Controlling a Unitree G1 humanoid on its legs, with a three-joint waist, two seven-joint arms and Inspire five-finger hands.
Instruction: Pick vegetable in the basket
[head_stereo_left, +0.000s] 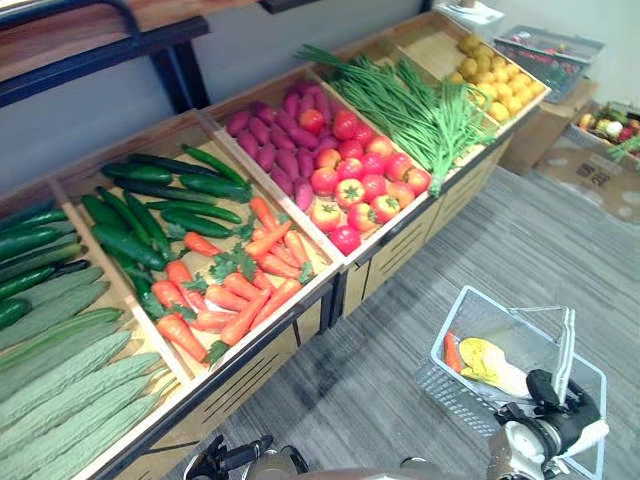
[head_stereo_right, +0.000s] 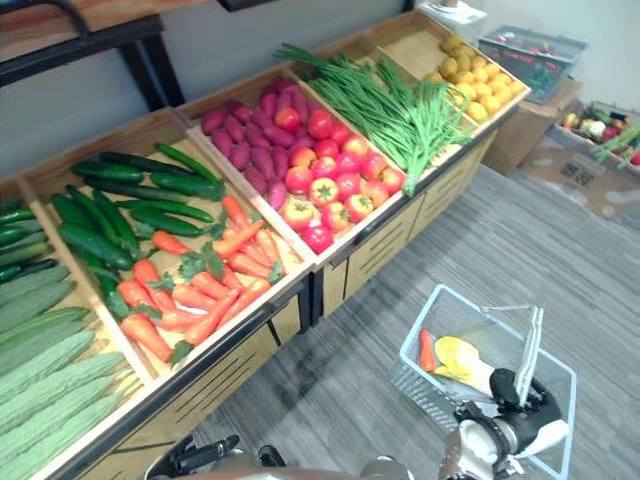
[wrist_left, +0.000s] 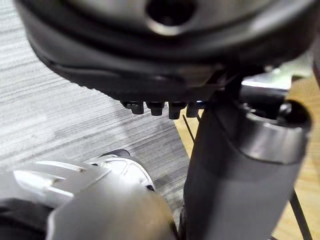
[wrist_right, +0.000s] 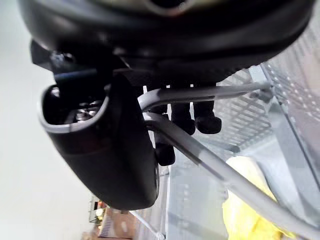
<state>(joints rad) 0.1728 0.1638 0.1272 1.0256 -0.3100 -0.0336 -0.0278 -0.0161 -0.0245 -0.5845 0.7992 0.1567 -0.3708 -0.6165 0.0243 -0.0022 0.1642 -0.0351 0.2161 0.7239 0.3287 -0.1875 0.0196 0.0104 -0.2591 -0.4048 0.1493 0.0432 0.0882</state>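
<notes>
Right robot hand (head_stereo_left: 553, 402) closest, gripping basket handle (wrist_right: 210, 92). Left robot hand (head_stereo_left: 226, 460) sitting low, can't tell its grip. I'm eyeing carrots (head_stereo_left: 245, 295) up ahead of it, lying slantwise; left nearer.

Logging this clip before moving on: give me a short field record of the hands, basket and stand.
right hand: shut on the handles of the basket
left hand: open, empty, low by the stand
basket type: grey-blue plastic
basket contents: a carrot, a yellow item
stand: cucumbers, carrots, tomatoes in wooden compartments
</notes>
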